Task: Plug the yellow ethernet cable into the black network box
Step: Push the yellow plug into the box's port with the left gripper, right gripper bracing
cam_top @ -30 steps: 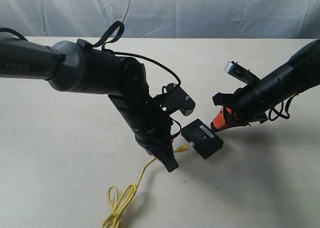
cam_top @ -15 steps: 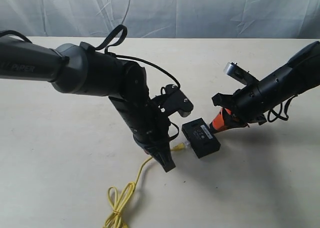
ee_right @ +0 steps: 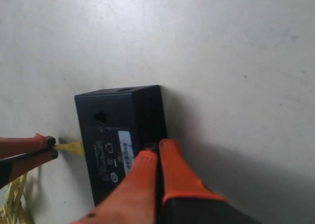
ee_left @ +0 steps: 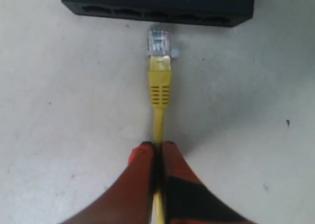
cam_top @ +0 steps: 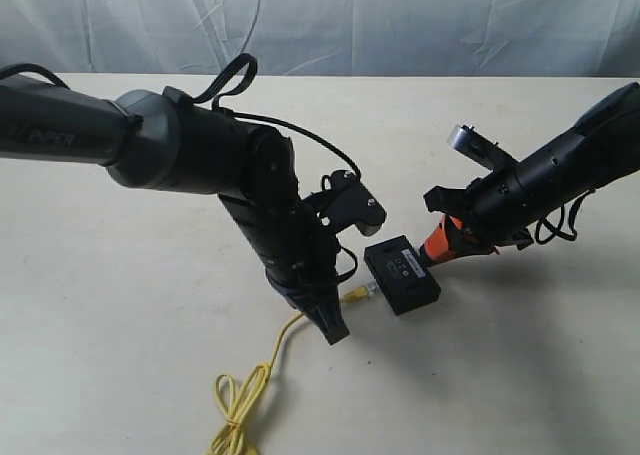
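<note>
**Yellow ethernet cable** (cam_top: 281, 344)
- Lies on the pale surface (cam_top: 120, 305), below and left of the box in the exterior view.
- Its free length runs from a loose coil (cam_top: 236, 413) at the lower edge up and to the right.
- In the left wrist view the clear plug (ee_left: 158, 41) and the yellow boot (ee_left: 159, 86) lie in one straight line. The long axis is square to the box's port face, with the plug tip aimed at it.
- The tip stops just short of the box; a narrow strip of surface shows between them, so the plug is not seated.

**Black network box** (cam_top: 401, 274)
- Lies flat on the surface between the two arms, its long axis on a diagonal from upper left to lower right in the exterior view.
- The port row (ee_left: 147, 11) faces the plug.
- A pale label strip (ee_right: 126, 147) lies on top.

**Left hand** (ee_left: 153, 148)
- The orange fingers are pinched tight on the cord just behind the boot.

**Right hand** (ee_right: 157, 146)
- The orange fingers are pressed together with nothing between them.
- The tips are at the box's edge on the side away from the plug. Whether they touch it cannot be told.

**Obscured**
- The coil is cut off by the bottom of the exterior view, and the cable's other end is out of sight.
- The box's top is cropped in the left wrist view, and the ports are dim hollows.
- The marks on the label are too small to read.
- In the exterior view the left arm covers most of its own hand.
</note>
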Tool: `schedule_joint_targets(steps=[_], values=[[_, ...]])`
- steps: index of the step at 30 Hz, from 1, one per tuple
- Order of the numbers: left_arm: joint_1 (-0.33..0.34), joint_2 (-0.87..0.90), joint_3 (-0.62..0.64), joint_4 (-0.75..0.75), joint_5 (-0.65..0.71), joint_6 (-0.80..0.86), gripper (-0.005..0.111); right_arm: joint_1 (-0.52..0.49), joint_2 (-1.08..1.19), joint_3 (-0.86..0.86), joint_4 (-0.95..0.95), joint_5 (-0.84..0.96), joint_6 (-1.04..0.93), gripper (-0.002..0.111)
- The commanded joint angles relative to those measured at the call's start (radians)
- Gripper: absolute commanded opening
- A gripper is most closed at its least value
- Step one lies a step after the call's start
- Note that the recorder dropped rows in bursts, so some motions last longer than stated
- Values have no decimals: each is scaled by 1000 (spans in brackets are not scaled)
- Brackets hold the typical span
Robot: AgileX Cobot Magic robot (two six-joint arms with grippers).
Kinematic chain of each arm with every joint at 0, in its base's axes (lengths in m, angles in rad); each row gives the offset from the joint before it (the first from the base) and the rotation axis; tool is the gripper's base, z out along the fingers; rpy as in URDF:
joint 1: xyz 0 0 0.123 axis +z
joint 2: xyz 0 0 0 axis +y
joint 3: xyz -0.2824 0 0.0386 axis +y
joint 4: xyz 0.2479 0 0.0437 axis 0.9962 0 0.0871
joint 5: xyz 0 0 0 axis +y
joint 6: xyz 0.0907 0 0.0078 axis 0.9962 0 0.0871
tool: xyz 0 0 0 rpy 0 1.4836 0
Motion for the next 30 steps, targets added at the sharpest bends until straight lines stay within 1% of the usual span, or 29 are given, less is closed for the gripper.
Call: schedule_joint_targets(steps=[1,11,22,30], values=[[-5,-9,-4,41,26,-8,0,-3,-1,-2,2,8,-8,-1],[-5,-19,-4,56,-4,-6,0,-3,-1,-2,-4,0,-8,-1],[-5,-23,-4,43,-43,55,0,-3,-1,-2,-4,-9,-8,-1],[-5,-17,-4,48,-16,68,0,-3,-1,-2,-4,-9,-8,-1]])
